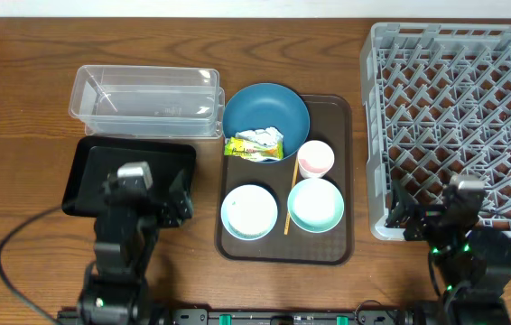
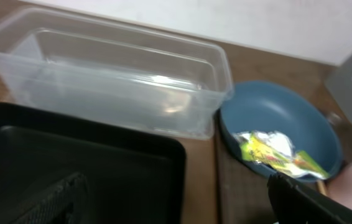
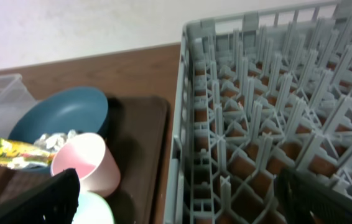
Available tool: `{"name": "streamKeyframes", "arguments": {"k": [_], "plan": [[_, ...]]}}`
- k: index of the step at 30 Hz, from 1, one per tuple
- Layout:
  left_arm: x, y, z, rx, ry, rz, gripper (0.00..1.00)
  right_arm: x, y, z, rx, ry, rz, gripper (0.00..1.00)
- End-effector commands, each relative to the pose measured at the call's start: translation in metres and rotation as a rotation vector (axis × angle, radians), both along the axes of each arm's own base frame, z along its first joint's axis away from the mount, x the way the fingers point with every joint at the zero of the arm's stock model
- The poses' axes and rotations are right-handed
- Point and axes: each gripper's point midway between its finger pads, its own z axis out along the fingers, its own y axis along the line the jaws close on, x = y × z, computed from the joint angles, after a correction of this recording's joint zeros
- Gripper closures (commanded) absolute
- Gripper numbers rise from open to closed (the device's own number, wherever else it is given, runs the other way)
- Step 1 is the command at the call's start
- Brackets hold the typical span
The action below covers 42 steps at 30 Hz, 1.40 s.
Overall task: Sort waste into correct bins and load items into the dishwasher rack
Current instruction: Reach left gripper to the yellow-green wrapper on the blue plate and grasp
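Observation:
A dark blue bowl (image 1: 266, 113) on the brown tray holds a yellow-green wrapper (image 1: 254, 149) and a crumpled white tissue (image 1: 261, 136); both show in the left wrist view, the wrapper (image 2: 269, 154) beside the tissue (image 2: 280, 142). A pink cup (image 1: 315, 159), two mint bowls (image 1: 249, 211) (image 1: 316, 205) and a yellow stick (image 1: 289, 197) lie in front of it. I cannot make out rice. The clear tub (image 1: 147, 99) and black tray (image 1: 129, 171) are at the left, the grey rack (image 1: 459, 117) at the right. My left gripper (image 1: 140, 194) (image 2: 176, 211) is open and empty over the black tray. My right gripper (image 1: 441, 217) (image 3: 182, 205) is open and empty at the rack's front-left corner.
The brown serving tray (image 1: 337, 244) sits between the bins and the rack. Bare wood table lies left of the black tray and along the back edge. A black cable curls at the front left.

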Motion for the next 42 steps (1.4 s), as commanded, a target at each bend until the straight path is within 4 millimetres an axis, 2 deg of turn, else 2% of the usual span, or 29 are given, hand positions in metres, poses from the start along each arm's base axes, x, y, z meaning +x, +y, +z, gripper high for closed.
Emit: {"name": "streamKeyframes", "arguments": {"k": [1, 7, 11, 14, 17, 21, 24, 27, 32, 38, 42], "plan": [[0.008, -0.017, 0.013, -0.052, 0.08, -0.082, 0.05, 0.005, -0.001, 0.013, 0.015, 0.06, -0.007, 0.01], [0.019, -0.018, 0.011, -0.039, 0.297, -0.075, 0.05, -0.001, 0.0, 0.007, 0.023, 0.266, -0.006, 0.01], [0.015, -0.018, 0.013, -0.031, 0.431, -0.07, 0.05, -0.011, -0.001, -0.003, 0.01, 0.41, -0.003, 0.01], [0.011, -0.018, 0.015, -0.028, 0.479, -0.068, 0.05, -0.009, -0.001, -0.002, 0.01, 0.438, 0.004, 0.01], [0.01, -0.017, 0.015, -0.028, 0.48, -0.068, 0.05, -0.006, 0.0, 0.003, 0.01, 0.416, 0.006, 0.01], [0.02, -0.019, 0.023, -0.034, 0.433, -0.074, 0.05, -0.006, -0.001, 0.004, 0.003, 0.41, 0.002, 0.01], [0.033, -0.031, 0.032, -0.063, 0.374, -0.123, 0.05, -0.005, -0.002, 0.004, 0.0, 0.409, -0.003, 0.01], [0.046, -0.042, 0.033, -0.059, 0.345, -0.155, 0.06, -0.005, -0.002, 0.005, 0.0, 0.406, -0.003, 0.01], [0.064, -0.071, 0.014, -0.043, 0.37, -0.229, 0.07, -0.004, -0.002, 0.005, 0.0, 0.403, -0.003, 0.01], [0.078, -0.098, -0.026, -0.01, 0.451, -0.288, 0.08, -0.004, -0.002, 0.005, 0.0, 0.404, -0.003, 0.01], [0.086, -0.11, -0.053, 0.004, 0.502, -0.308, 0.13, -0.004, -0.002, 0.005, 0.0, 0.404, -0.003, 0.01]]}}
